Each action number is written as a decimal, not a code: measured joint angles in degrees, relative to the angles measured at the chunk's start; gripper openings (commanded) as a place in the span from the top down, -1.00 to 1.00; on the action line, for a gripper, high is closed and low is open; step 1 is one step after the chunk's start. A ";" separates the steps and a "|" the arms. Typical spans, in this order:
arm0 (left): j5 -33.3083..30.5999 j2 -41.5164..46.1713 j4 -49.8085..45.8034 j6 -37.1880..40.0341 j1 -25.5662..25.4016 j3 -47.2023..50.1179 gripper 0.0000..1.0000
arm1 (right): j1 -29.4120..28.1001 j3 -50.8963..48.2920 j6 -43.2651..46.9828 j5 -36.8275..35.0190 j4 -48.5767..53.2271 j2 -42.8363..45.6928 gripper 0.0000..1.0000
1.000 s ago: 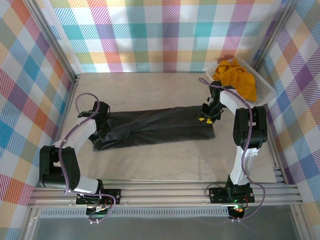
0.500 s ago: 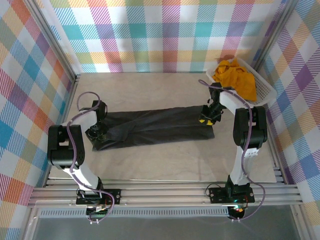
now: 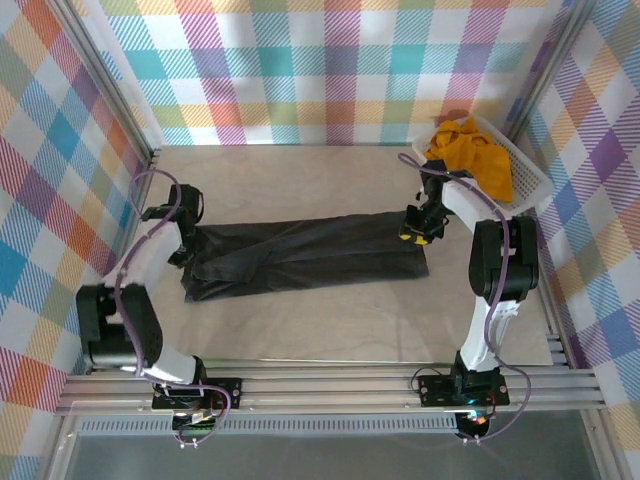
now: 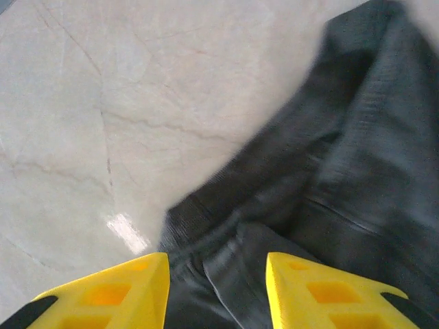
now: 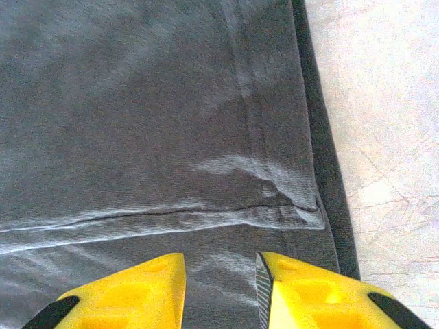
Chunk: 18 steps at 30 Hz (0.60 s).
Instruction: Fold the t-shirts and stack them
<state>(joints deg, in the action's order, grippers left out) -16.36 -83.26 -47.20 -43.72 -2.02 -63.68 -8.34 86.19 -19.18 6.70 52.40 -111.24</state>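
Top external view: your left gripper [image 3: 186, 243] hangs over the left end of the black shirt [image 3: 310, 255], and your right gripper [image 3: 413, 236] over its right end. In the left wrist view the fingers [image 4: 110, 295] are set fairly wide with nothing between them. The shirt's ribbed edge is just ahead and bare table [image 4: 103, 103] lies ahead-left. In the right wrist view the fingers stand narrowly apart above the flat shirt, its edge ahead-right. The yellow shirt [image 3: 470, 155] lies in the basket [image 3: 530, 180], beyond your right gripper.
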 measured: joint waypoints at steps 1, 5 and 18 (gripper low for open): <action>1.88 1.33 0.52 -2.14 -2.32 0.11 0.63 | 0.00 0.83 0.28 0.02 -0.11 -0.11 0.35; 8.33 -2.82 3.54 -9.55 -7.91 -0.20 0.74 | -0.02 5.40 1.11 0.26 -0.11 -2.56 0.36; 12.87 -30.49 -0.96 -12.44 -6.12 -16.24 0.81 | -1.14 11.74 1.64 -3.30 4.85 -14.43 0.38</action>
<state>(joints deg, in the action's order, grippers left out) -3.49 -113.75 -48.16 -56.16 -8.14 -79.92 -9.47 97.93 -17.54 3.40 57.25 -125.67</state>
